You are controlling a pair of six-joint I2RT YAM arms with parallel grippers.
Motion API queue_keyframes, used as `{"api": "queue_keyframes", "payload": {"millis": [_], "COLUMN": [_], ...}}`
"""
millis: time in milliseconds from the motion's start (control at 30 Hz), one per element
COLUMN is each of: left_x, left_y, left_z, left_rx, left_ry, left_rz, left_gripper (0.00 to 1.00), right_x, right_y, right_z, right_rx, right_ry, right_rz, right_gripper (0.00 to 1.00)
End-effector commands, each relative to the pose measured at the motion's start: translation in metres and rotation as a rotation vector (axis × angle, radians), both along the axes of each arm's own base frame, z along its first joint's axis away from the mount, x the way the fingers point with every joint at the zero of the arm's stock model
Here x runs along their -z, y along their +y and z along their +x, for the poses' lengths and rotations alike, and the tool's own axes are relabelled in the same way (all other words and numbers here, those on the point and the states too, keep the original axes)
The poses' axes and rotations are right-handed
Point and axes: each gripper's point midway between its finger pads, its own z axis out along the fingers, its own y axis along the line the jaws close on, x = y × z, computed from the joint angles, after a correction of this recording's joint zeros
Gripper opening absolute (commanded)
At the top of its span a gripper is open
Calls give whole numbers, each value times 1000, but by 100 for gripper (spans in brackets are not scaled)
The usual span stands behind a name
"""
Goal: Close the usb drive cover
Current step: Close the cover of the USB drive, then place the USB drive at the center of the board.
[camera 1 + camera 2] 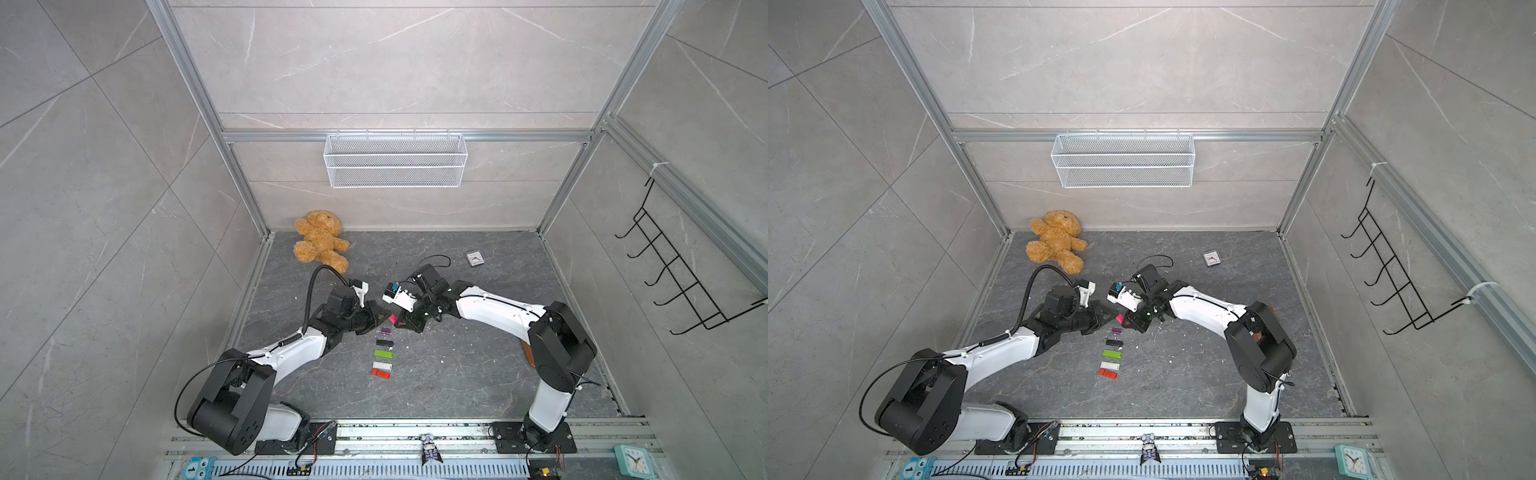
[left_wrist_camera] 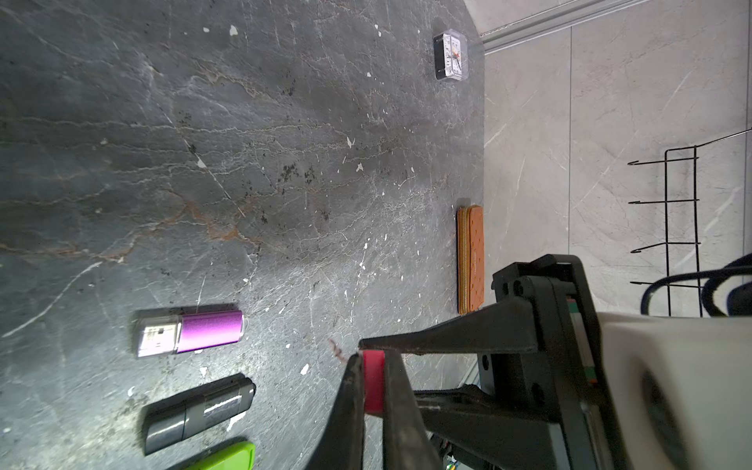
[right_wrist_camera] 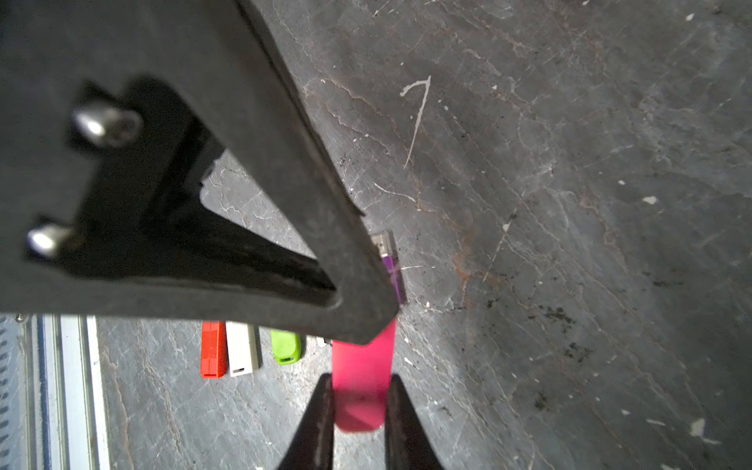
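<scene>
The only writing I can read is a "1" on the blue tag (image 1: 192, 468) at the front rail. The print on the plug of the purple drive (image 2: 191, 331) is too blurred.

Both arms stretch low from 6 o'clock, their wrists converging mid-table. The left gripper (image 2: 372, 366) and the right gripper (image 3: 360, 390) are each clamped on the pink usb drive (image 1: 392, 319) from opposite ends.

From there a row of drives (image 1: 383, 354) runs toward 6 o'clock. The teddy bear (image 1: 321, 242) is at 11 and the small clock (image 1: 473, 259) at 1.

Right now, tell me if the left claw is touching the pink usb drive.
Touching. The left wrist view shows the left claw pinching the pink usb drive on both sides, no gap.
</scene>
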Motion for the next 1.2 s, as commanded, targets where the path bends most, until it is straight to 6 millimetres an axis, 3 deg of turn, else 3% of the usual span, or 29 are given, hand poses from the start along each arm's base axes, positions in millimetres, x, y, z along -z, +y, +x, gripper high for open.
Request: {"api": "queue_keyframes", "payload": {"millis": [0, 233, 467, 633, 833, 1167], "left_x": [23, 8, -5, -11, -16, -9], "left_y": [-19, 0, 42, 75, 112, 129], "left_z": [-69, -49, -27, -20, -17, -21], "left_rx": [217, 134, -15, -107, -217, -267], "left_ry": [212, 141, 118, 123, 126, 144], "left_rz": [10, 85, 99, 133, 146, 173], "left_gripper": [0, 0, 23, 36, 38, 38], "right_x": [-120, -57, -16, 5, 30, 60], "right_y": [58, 27, 6, 3, 10, 20], "right_z": [30, 30, 37, 47, 57, 48], "right_rx": [-104, -106, -111, -101, -126, -209], "right_ry": [-334, -301, -276, -256, -260, -236], "right_rz": [335, 64, -140, -236, -382, -481], "right_gripper": [11, 12, 12, 13, 14, 17]}}
